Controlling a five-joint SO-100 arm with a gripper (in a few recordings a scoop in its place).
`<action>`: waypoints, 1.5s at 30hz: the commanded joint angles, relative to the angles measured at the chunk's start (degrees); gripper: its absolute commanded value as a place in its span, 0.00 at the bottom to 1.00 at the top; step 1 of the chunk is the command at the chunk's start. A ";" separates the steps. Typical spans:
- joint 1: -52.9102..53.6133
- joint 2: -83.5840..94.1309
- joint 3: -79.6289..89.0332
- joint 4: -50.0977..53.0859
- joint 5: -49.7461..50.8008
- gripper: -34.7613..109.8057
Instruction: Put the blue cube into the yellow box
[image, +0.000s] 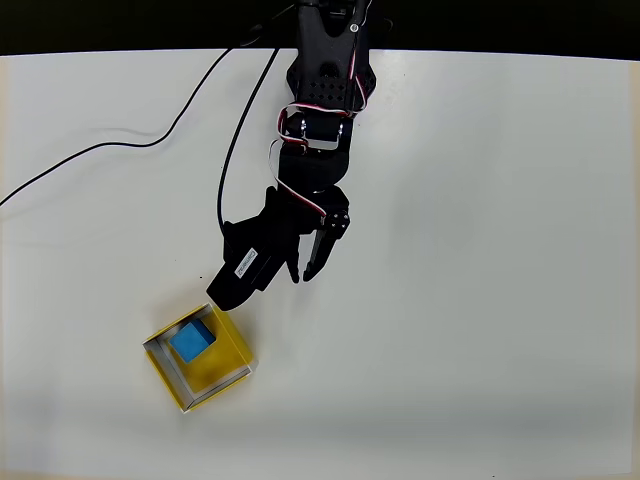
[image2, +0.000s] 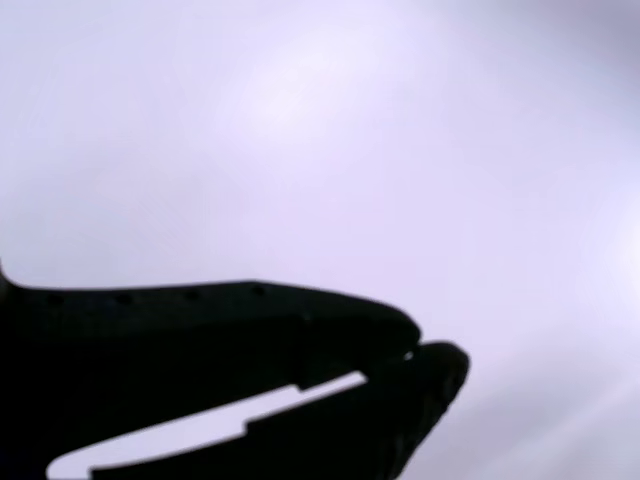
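Plainly, the pincer (image: 302, 277) is clenched on nothing: in the wrist view its two dark fingers (image2: 300, 330) meet at the tips (image2: 412, 352), with only a thin sliver of light showing between them further back, and no object sits between them. Behind them that view gives just a pale, blurred surface.

From overhead, the black arm (image: 325, 90) reaches down from the top edge of the white table (image: 500, 250), red and white wires looped along its joints. The fingertips point toward the bottom of the picture and hang over bare table, up and to the right of the yellow box (image: 232, 352). A black block of the wrist, bearing a small white label (image: 247, 262), extends down-left and ends just at the box's upper corner.

Inside the yellow box lies the blue cube (image: 191, 340), set toward the upper-left part of the floor, close to the pale wall there. The box is turned diagonally to the table edges, and the rest of its yellow floor is bare.

Two black cables (image: 150, 140) trail over the table on the left.
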 joint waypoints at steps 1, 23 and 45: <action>-0.97 11.16 2.81 7.65 -0.88 0.24; 0.79 34.10 24.17 41.22 0.88 0.24; 1.49 33.93 24.17 43.24 20.92 0.24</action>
